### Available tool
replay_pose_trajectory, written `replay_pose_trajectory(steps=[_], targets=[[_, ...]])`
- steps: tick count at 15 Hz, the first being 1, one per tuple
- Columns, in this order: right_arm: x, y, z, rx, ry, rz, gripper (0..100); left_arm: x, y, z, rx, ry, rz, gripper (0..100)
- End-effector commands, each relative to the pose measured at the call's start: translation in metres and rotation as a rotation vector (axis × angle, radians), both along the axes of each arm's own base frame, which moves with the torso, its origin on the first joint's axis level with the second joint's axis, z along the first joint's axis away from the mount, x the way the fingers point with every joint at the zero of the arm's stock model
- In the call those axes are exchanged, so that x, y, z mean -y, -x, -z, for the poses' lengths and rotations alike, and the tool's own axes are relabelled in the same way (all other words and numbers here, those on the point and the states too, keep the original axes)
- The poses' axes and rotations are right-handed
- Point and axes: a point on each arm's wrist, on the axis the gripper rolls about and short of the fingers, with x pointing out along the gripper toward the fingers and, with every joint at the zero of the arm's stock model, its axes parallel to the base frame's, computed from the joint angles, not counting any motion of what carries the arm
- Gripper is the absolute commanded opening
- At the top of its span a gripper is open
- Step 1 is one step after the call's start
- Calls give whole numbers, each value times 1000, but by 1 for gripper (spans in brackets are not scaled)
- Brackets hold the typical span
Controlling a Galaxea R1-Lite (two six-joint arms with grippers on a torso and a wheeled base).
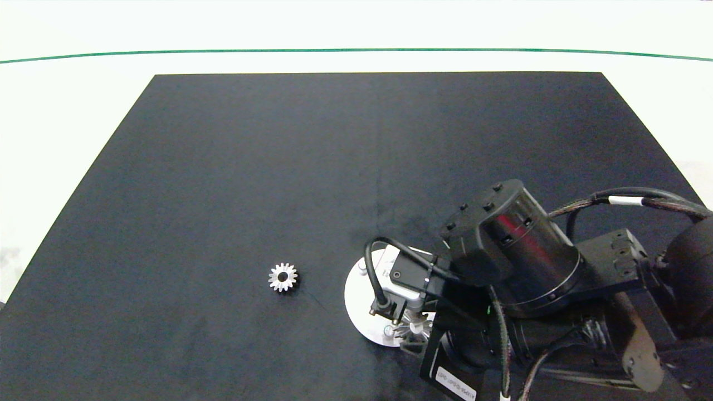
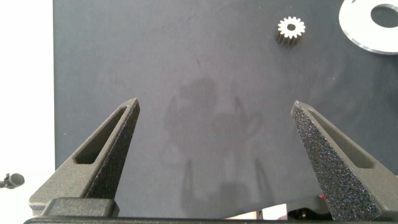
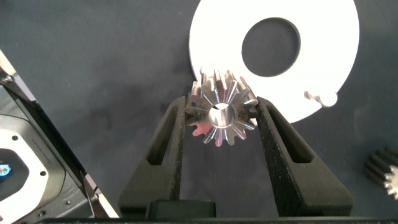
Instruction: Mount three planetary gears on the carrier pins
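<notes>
Right gripper [image 3: 221, 115]: clamped on one planetary gear [image 3: 221, 115], a finger pressing each side of its teeth. It hangs over the edge of the white carrier disc [image 3: 323, 56], low at the near right of the black mat [image 1: 278, 167] in the head view.
Held gear: seen face-on from the right wrist, bore shiny; it is held up beside a pin, not yet over it.
Left gripper [image 2: 214, 149]: released, fingers wide apart, nothing between them, hovering over bare mat, well apart from the work.
Loose gear [image 1: 283, 277]: flat on the mat, left of the disc, near but not touching it.
Third gear [image 3: 387, 171]: none seen; the edge in the right wrist view, beside the disc, is most likely the loose gear.
Carrier pins: one bare pin [image 3: 321, 98] clear in the right wrist view. The head view shows further whitish pegs, partly hidden by the arm.
Risk, misalignment: if the bore is off the pin's axis, pressing down likely jams or cocks the gear.
Risk, disc shift: the disc looks unclamped on the desk, so a sideways push could slide it.
Risk, slip: the grip is on tooth tips, so the gear may twist out.
Count: gears two. Disc one. Pins, one plainly seen, others not sure. Grippers two.
</notes>
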Motion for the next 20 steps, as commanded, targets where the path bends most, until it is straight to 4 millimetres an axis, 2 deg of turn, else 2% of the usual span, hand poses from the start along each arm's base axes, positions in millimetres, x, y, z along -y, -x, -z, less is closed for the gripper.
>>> replay_pose_trajectory(steps=[1,9,14,20], targets=[[-7,1,6,-1,27,-10,16,0,-1,-1,-3,-2,2,100],[-15,-5,17,-8,56,-4,16,0,-3,-2,0,-1,4,100],[-22,-7,6,13,22,-8,16,0,-4,-3,-6,-1,7,100],[-22,-9,11,9,41,0,16,0,-4,-5,2,-1,7,100]])
